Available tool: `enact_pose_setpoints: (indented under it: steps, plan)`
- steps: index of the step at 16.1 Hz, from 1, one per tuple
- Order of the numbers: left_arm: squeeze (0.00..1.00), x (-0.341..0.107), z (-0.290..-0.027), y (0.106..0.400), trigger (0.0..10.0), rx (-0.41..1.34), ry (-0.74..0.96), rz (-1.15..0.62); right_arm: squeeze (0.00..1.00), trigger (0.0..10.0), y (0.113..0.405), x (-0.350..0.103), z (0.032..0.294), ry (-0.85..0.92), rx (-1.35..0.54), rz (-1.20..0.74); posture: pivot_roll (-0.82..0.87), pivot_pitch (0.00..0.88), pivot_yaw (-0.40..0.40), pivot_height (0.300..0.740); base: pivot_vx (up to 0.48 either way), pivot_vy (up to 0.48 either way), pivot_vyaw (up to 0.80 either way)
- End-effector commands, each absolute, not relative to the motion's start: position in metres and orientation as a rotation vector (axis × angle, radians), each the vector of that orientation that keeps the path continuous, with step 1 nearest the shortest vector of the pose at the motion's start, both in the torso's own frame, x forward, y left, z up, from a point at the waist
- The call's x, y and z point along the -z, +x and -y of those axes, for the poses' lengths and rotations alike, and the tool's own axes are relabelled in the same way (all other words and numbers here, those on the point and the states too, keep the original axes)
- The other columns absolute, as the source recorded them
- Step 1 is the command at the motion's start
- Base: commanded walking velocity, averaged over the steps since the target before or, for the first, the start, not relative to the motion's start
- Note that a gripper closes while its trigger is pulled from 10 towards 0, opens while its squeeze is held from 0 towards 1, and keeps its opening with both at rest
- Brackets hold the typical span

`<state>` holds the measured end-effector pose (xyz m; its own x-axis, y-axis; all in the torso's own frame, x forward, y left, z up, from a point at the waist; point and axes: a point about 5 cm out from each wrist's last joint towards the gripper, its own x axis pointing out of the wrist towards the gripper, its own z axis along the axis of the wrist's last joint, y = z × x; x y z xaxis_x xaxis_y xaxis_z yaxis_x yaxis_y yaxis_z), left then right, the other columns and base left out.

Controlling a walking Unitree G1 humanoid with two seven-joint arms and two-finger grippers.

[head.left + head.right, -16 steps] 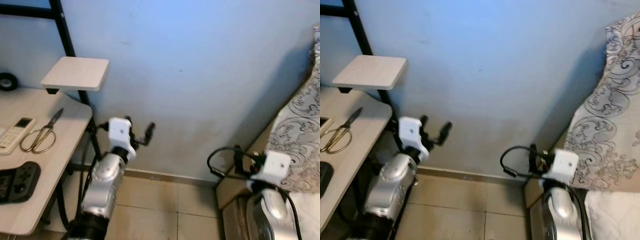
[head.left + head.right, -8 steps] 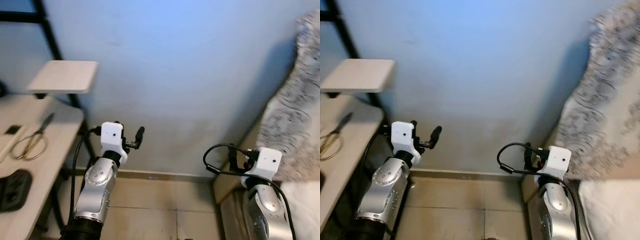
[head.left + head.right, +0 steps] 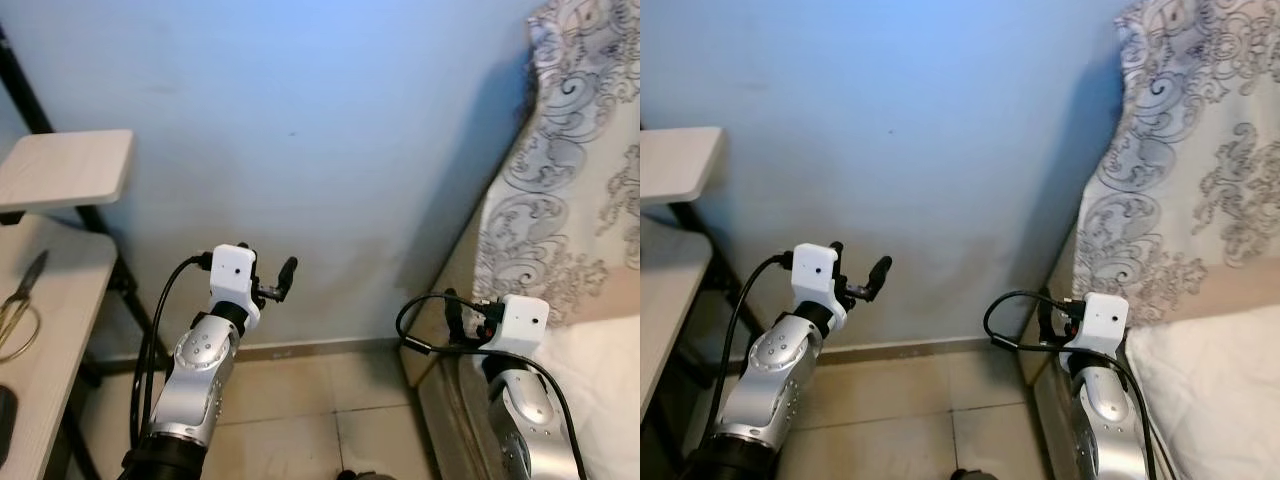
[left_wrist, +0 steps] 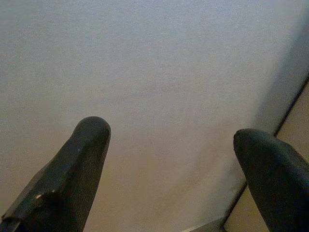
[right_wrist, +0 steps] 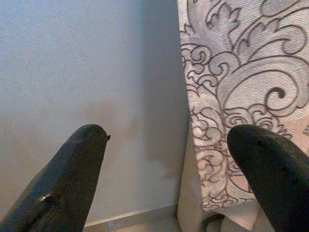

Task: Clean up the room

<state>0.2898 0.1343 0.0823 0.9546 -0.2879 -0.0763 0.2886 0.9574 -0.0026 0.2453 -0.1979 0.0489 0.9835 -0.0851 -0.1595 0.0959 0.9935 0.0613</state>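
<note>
Blue wall [image 3: 340, 120] faces both arms, left gripper [image 4: 169, 159] and right gripper [image 5: 169, 164] spread wide and empty, scissors [image 3: 18, 300] untouched on the desk [image 3: 60, 290] at nine o'clock, so tidying seems barely begun.

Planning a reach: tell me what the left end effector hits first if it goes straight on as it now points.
Most likely the blue wall. The left end effector is open and empty, facing bare wall; how far off the wall is cannot be judged.

Matt wall [image 3: 330, 130]; patterned cloth cover [image 3: 570, 200]
</note>
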Motion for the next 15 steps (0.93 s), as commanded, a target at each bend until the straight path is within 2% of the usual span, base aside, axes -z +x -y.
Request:
enact_pose_setpoints:
  steps: [1,3,5,12,15]
  plan:
    - [0.00,-0.085,-0.128,0.289,10.0,0.331,0.004,-0.058,0.00,10.0,0.247,-0.052,0.199,0.075,0.088,-0.147,-0.04,0.000,-0.029,0.740,0.000,-0.480,-0.69]
    - [0.00,-0.088,-0.125,0.287,10.0,0.354,-0.002,-0.032,0.00,10.0,0.249,-0.052,0.199,0.076,0.085,-0.142,-0.04,0.000,-0.031,0.740,0.000,-0.480,-0.69]
    - [0.00,-0.087,-0.121,0.286,10.0,0.386,0.048,-0.025,0.00,10.0,0.250,-0.052,0.200,0.075,0.088,-0.143,-0.03,0.000,-0.031,0.740,0.000,0.000,-0.69]
    - [0.00,-0.082,-0.119,0.290,10.0,0.437,0.023,-0.062,0.00,10.0,0.252,-0.053,0.200,0.066,0.088,-0.134,-0.03,0.000,-0.030,0.740,0.000,0.442,-0.70]
    - [0.00,-0.077,-0.132,0.291,10.0,0.384,-0.015,-0.086,0.00,10.0,0.250,-0.054,0.204,0.066,0.113,-0.126,-0.04,0.000,-0.027,0.740,0.000,0.000,-0.69]
